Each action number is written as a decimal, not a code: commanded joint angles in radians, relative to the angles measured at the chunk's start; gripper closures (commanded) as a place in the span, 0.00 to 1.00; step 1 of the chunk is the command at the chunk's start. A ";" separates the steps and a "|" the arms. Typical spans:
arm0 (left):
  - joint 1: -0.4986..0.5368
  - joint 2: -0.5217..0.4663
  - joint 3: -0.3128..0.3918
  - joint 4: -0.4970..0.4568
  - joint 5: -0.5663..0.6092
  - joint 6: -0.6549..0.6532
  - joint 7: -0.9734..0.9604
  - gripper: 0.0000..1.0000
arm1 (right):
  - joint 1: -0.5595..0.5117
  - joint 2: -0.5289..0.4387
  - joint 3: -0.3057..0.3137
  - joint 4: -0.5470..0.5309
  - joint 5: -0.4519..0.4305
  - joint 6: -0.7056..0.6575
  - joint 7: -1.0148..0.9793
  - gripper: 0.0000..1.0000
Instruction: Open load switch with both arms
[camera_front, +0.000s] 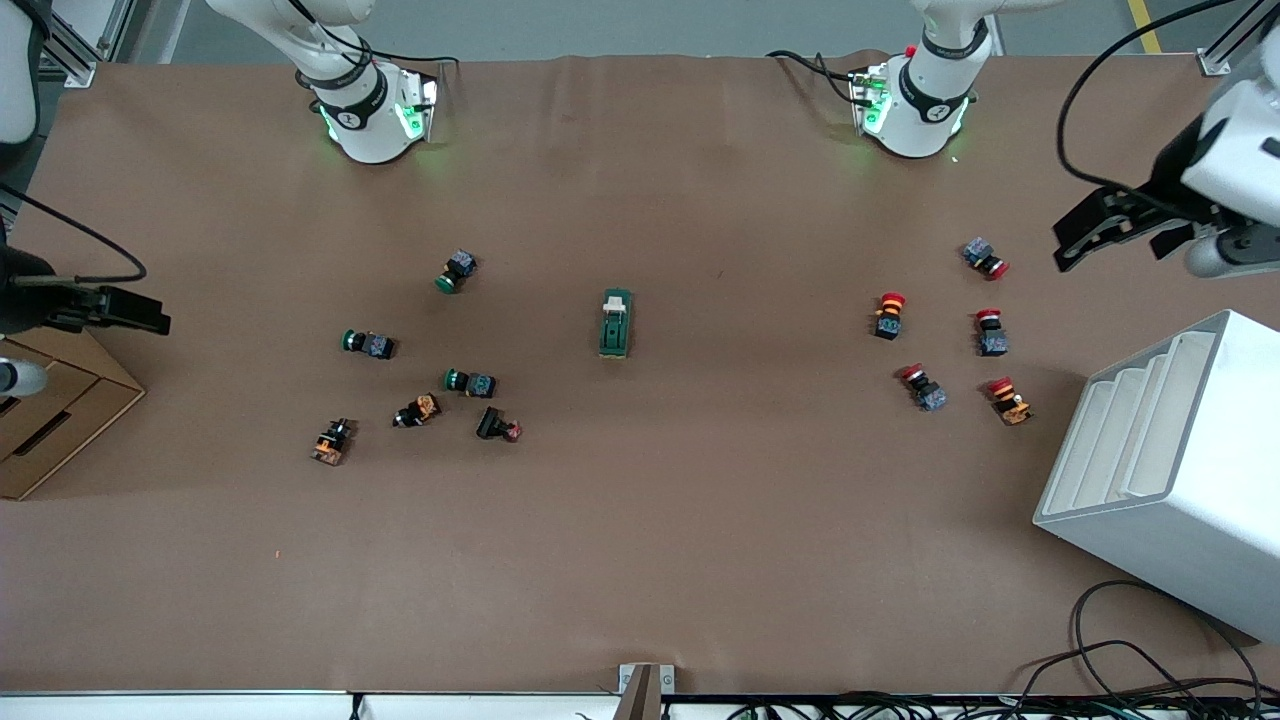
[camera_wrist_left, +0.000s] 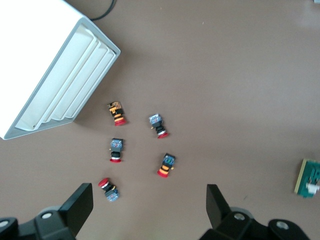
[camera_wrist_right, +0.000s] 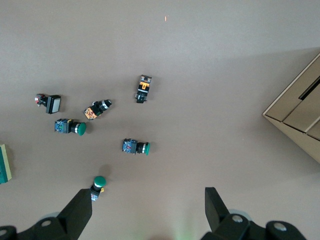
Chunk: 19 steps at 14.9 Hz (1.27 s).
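At the right arm's end of the table, my right gripper (camera_front: 150, 318) hangs high in the air over the table, to the side of a brown cardboard box (camera_front: 55, 410), its fingers (camera_wrist_right: 75, 215) spread wide apart with nothing between them. Beside that end, on the brown table (camera_front: 640, 560), lies a loose cluster of small parts: three green push buttons (camera_front: 368, 343) lying on their sides, two orange-bodied pieces (camera_front: 332, 441) nearer to the front camera, and a black piece with a reddish tip (camera_front: 498, 427). Near the middle of the table, well apart from both clusters, rests the load switch (camera_front: 616, 323), a dark green block lying flat with its cream piece at the end toward the robots' bases; neither of my grippers touches it, and only its edge shows in the left wrist view (camera_wrist_left: 311, 178) and the right wrist view (camera_wrist_right: 4, 164). Toward the left arm's end lie five red push buttons (camera_front: 889, 314), scattered singly and not touching one another. Nearer to the front camera than these stands a white slotted rack (camera_front: 1180, 470), tilted. My left gripper (camera_front: 1075, 240) hovers over the table at the left arm's end, to one side of the rack, with its fingers (camera_wrist_left: 77, 207) also wide apart and empty.
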<state>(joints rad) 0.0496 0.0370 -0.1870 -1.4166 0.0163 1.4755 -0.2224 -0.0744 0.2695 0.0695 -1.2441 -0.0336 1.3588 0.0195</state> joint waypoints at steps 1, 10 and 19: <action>-0.008 -0.068 0.084 -0.078 -0.041 0.003 0.131 0.00 | 0.036 -0.079 -0.014 -0.095 -0.006 0.013 -0.009 0.00; -0.050 -0.095 0.123 -0.088 -0.027 -0.058 0.164 0.00 | 0.068 -0.185 -0.080 -0.190 0.003 0.019 -0.009 0.00; -0.050 -0.135 0.061 -0.137 -0.038 -0.077 0.167 0.00 | 0.053 -0.318 -0.070 -0.270 0.004 0.019 -0.010 0.00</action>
<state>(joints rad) -0.0039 -0.0396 -0.1284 -1.4866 -0.0109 1.3836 -0.0698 -0.0089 0.0076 -0.0090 -1.4512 -0.0336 1.3579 0.0192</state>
